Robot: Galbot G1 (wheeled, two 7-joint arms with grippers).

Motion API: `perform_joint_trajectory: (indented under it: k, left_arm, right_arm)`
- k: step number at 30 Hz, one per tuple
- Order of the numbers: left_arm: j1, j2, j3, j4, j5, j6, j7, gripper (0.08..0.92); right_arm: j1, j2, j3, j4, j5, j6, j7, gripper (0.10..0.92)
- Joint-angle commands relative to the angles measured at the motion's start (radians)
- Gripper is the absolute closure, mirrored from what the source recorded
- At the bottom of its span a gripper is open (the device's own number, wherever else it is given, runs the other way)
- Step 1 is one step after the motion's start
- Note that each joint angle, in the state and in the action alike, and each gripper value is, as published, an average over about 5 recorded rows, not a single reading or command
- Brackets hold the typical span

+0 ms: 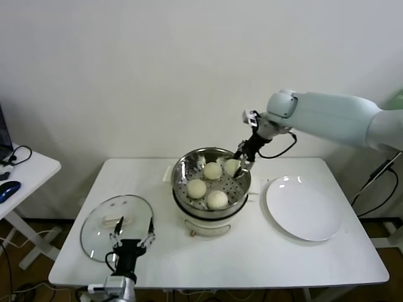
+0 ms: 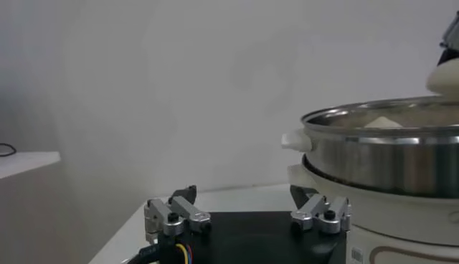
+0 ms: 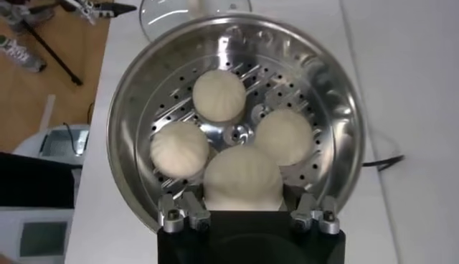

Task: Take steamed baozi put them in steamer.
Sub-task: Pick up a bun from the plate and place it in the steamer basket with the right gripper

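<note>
The steamer (image 1: 181,168) is a shiny steel pot on a white base at the table's middle. Three baozi (image 1: 213,170) (image 1: 197,188) (image 1: 218,199) lie on its perforated floor. My right gripper (image 1: 239,165) is shut on the fourth baozi (image 1: 231,166) and holds it above the pot's right side. In the right wrist view this baozi (image 3: 244,178) sits between the fingers, over the steamer (image 3: 129,107) with the other three (image 3: 219,95) (image 3: 179,148) (image 3: 285,135). The left wrist view shows the steamer (image 2: 387,154) and the held baozi (image 2: 445,75) above its rim. My left gripper (image 1: 133,238) (image 2: 244,194) is open and empty at the table's front left.
A flat white plate (image 1: 305,211) lies right of the steamer. A round glass lid (image 1: 104,220) lies at the front left, next to my left gripper. A side table (image 1: 25,170) with cables stands at the far left.
</note>
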Motion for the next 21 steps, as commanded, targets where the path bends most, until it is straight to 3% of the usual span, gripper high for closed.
perform_joint_trajectory:
  k: [1,21]
  left_arm:
    - [0.000,0.004,-0.001,0.003,-0.007,-0.002,0.001,0.177]
    - [0.004,0.000,0.000,0.003,-0.009,-0.006,0.002,0.177]
  right_arm:
    - [-0.059,0.062,-0.042,-0.034,0.001,-0.010,0.010,0.313]
    - [-0.127,0.101,-0.019,-0.148,-0.085,0.014,0.014,0.313]
